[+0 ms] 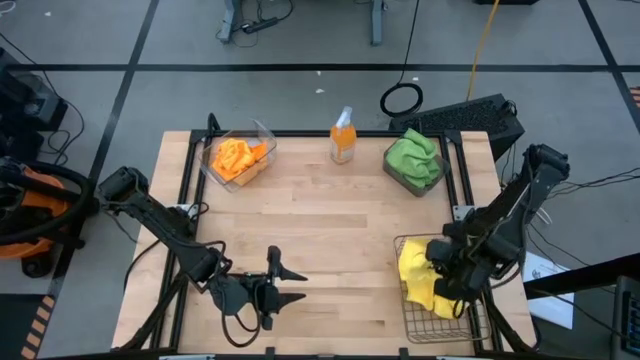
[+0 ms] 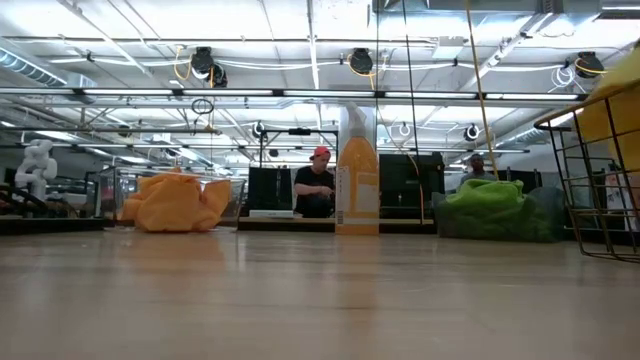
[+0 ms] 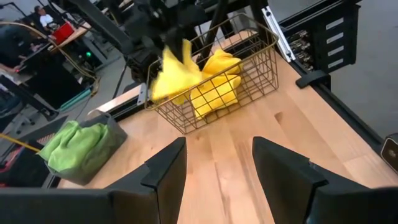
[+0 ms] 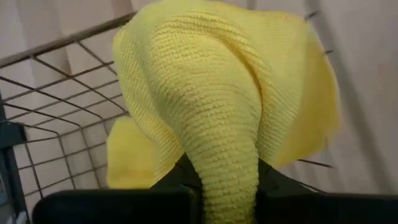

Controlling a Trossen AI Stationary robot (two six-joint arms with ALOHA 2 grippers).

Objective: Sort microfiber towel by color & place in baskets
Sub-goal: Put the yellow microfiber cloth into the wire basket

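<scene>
Orange cloths are seen in the clear plastic basket (image 1: 238, 160), green ones in the dark smoky basket (image 1: 414, 165). The last yellow microfiber towel (image 4: 230, 118) is pinched in the right claw (image 1: 447, 268) over the brown wire-mesh basket (image 1: 436, 312), w/ another yellow cloth (image 3: 214, 93) already inside; only release is judged left. Left claw (image 1: 285, 283) is held half open, empty, above the surface (image 1: 330, 220).

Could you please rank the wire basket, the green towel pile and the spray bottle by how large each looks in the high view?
1. The wire basket, partly hidden by the right gripper, which grips a yellow towel.
2. The green towel pile.
3. The spray bottle, seen from above at a slant, so its height shows.
</scene>
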